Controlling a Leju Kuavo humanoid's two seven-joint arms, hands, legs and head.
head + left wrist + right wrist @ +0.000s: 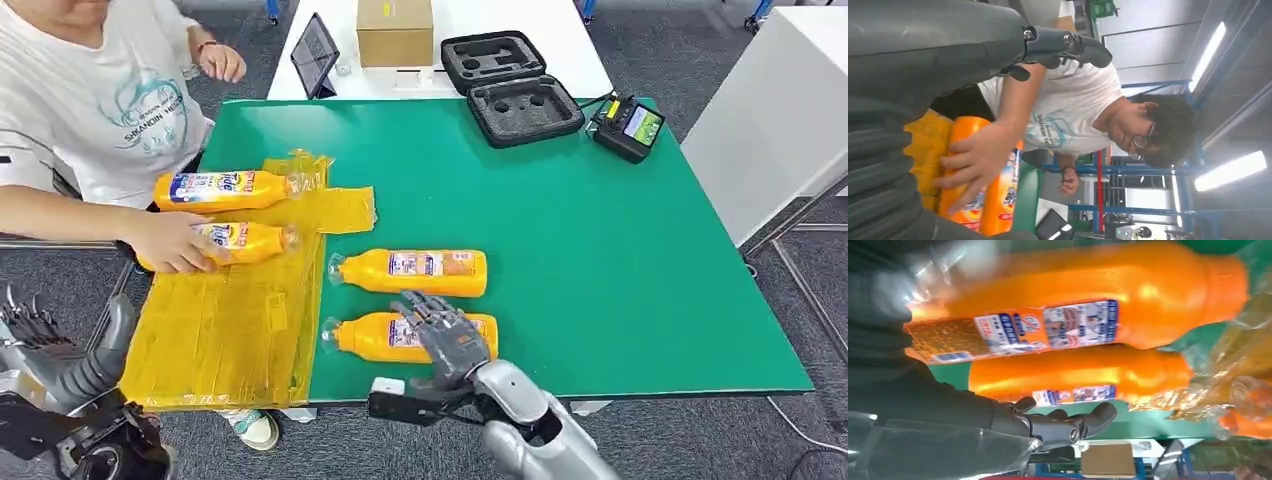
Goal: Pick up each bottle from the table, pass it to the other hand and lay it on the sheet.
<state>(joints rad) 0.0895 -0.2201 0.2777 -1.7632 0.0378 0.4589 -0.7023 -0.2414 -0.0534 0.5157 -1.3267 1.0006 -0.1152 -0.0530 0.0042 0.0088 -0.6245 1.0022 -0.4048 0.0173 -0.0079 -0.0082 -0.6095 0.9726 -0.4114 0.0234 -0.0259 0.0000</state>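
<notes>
Bottles: two lie on the yellow sheet [230, 340] at about 9 o'clock on the green counter [600, 260], the nearer bottle on the sheet [250, 242] under a person's hand [175, 243]. By my reckoning half the work remains: the far bottle [415, 272] and the near bottle [400, 337] lie beside the sheet. The right robot hand [445, 335] moves spread in the air above the near bottle, not clasping it. The left robot hand [35, 325] hangs released at 8 o'clock. The foam-lined case [510, 88] at 12 o'clock lies open, cut-outs bare.
</notes>
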